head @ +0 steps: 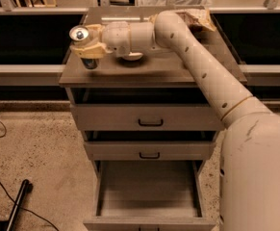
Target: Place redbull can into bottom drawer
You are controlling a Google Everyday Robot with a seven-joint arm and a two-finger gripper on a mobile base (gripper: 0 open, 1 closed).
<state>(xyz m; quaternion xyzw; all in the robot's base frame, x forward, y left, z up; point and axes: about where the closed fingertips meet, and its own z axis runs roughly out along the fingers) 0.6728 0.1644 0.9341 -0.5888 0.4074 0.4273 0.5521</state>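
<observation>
The claw [85, 42] is clamped round the can [79, 33] over the tabletop's [154, 73] left edge; the can's long axis is near upright, top leaning left; the bottom drawer [149, 221] is open.

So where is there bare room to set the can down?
The bottom drawer is bare wall to wall. The cabinet top is free along its front, right of the can. Crowded behind: gripper shut on the can at left, bowl under the arm, bag at back right.
</observation>
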